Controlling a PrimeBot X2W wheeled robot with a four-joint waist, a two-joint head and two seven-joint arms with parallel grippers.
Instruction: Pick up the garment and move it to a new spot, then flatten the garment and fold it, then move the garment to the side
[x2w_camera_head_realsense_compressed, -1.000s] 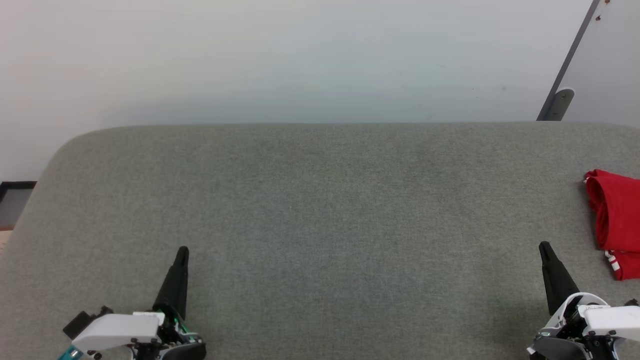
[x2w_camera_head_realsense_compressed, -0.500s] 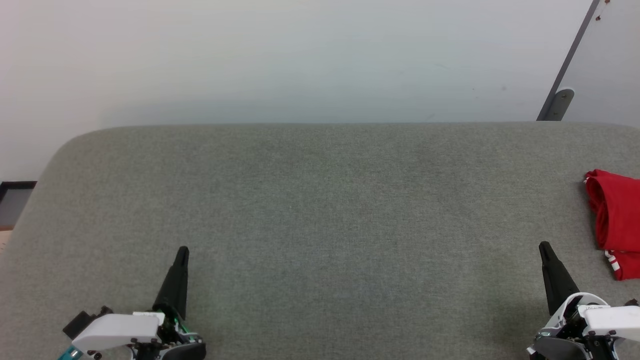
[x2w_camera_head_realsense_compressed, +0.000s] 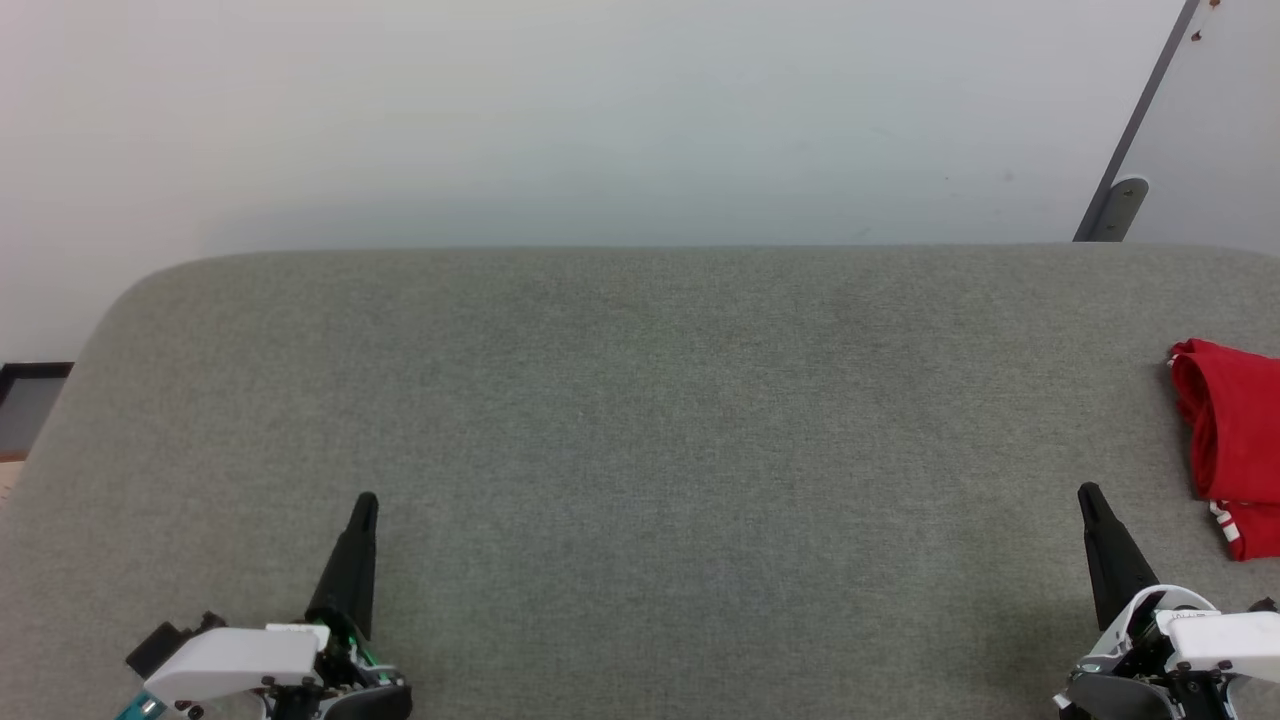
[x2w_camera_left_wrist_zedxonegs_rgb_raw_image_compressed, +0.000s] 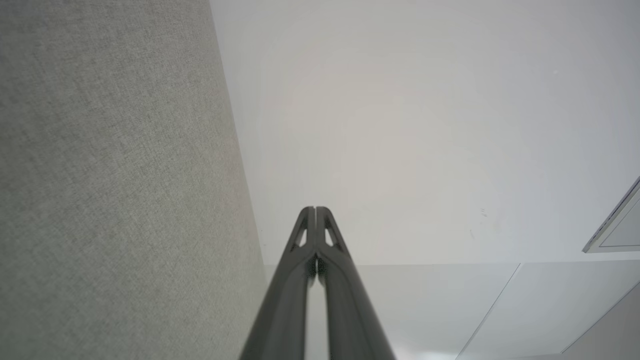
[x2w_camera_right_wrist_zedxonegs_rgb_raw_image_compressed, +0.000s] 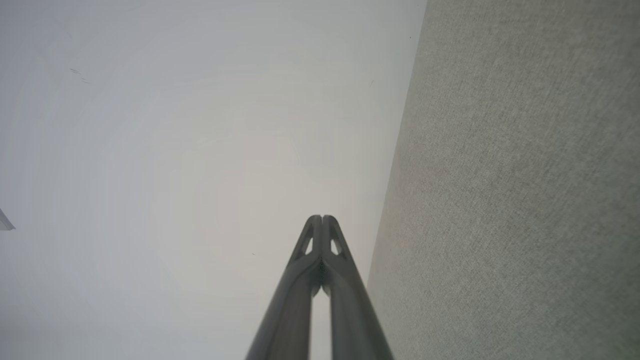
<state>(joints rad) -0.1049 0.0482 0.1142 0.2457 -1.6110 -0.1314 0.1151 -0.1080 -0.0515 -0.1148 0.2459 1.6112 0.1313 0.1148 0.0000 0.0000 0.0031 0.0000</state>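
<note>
Nothing moved: my left pincer (x2w_camera_head_realsense_compressed: 365, 503) and right pincer (x2w_camera_head_realsense_compressed: 1089, 496) stay closed, empty; red cloth garment (x2w_camera_head_realsense_compressed: 1236, 440) lies at grey fabric desk's (x2w_camera_head_realsense_compressed: 640, 400) right edge.

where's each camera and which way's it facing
Head view: on the head, facing forward-down at the grey surface; left gripper, right gripper low, garment far right.
Left wrist view: on that wrist, along its shut jaws toward the wall.
Right wrist view: likewise, own shut jaws.
Both wrist views share surface and wall.

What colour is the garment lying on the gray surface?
Red, with a bit of white trim; the garment shows best in the head view.
</note>
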